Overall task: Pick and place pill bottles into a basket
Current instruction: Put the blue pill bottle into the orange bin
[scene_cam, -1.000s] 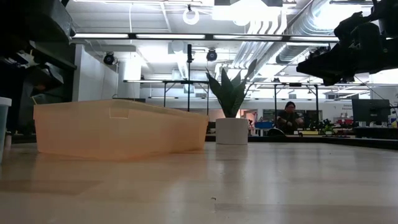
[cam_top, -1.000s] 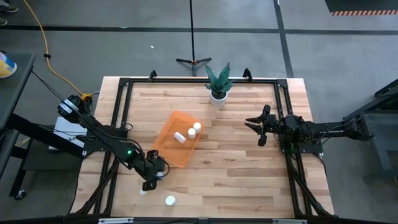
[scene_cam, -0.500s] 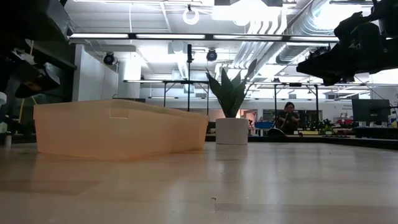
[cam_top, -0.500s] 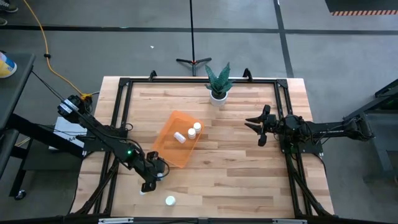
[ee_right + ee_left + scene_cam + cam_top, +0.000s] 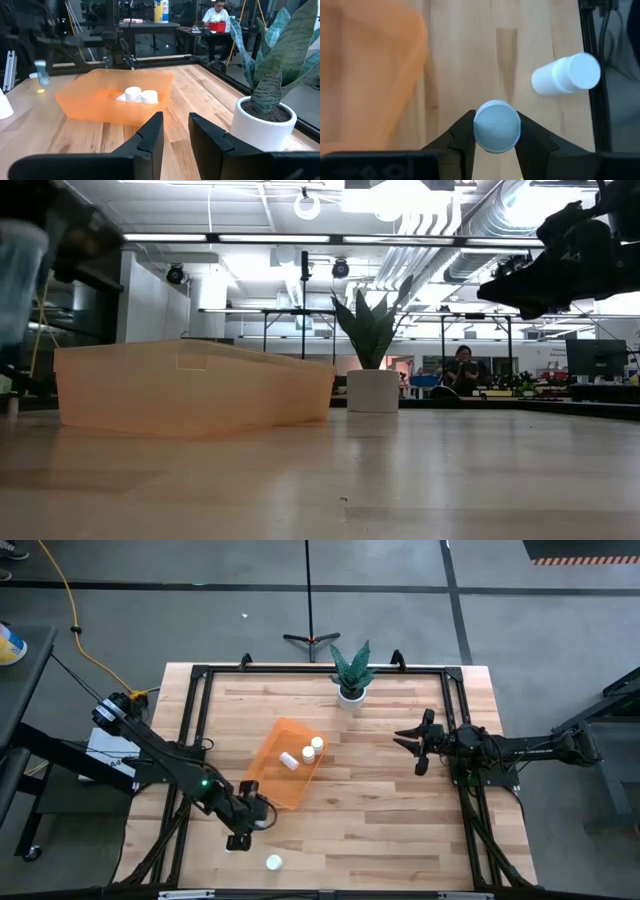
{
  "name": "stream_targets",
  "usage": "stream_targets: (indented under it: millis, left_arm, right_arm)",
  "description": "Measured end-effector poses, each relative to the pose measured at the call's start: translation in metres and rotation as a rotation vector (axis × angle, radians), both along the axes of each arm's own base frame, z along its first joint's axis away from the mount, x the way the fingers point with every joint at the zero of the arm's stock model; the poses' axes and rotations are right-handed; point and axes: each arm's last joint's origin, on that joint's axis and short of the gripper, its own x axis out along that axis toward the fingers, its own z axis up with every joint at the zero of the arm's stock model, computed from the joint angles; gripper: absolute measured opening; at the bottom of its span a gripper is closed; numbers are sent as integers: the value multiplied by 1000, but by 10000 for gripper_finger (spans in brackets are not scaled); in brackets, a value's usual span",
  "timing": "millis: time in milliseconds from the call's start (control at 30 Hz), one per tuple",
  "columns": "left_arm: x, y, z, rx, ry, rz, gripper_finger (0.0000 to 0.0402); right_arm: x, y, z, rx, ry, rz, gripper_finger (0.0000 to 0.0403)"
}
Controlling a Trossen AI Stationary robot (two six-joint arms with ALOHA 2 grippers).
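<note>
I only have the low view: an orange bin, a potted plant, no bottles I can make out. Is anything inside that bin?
Observer: Yes. The high view shows three pill bottles inside the basket.
Operator: Is either arm holding one?
Observer: The left wrist view shows the left end effector shut on a held bottle, cap toward the camera.
Operator: And the other arm?
Observer: The right end effector is mostly shut and empty, over the right side of the table.

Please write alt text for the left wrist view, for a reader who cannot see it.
The left tool is shut on a white-capped pill bottle, seen cap-on, above the wooden table. A second pill bottle stands upright near the table's dark frame, and the orange basket fills the other side of the picture.
</note>
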Motion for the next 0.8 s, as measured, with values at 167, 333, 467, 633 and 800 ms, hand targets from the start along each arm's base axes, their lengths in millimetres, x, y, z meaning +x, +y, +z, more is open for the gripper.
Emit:
stream_targets:
  millis: [167,333,467,633,800]
  left_arm:
    - [4,2,21,133,-58,-14,166]
    - [11,15,25,242,-84,-1,154]
    - [20,32,23,278,-69,25,148]
    - [26,54,17,318,-15,73,166]
    - [28,75,3,285,51,109,164]
  right_arm:
    - [0,0,-1,0,12,-1,83]
    - [0,0,-3,1,31,-1,82]
    - [0,0,-3,1,32,-1,82]
    - [0,0,-3,1,34,-1,82]
    - [0,0,-4,2,42,-1,82]
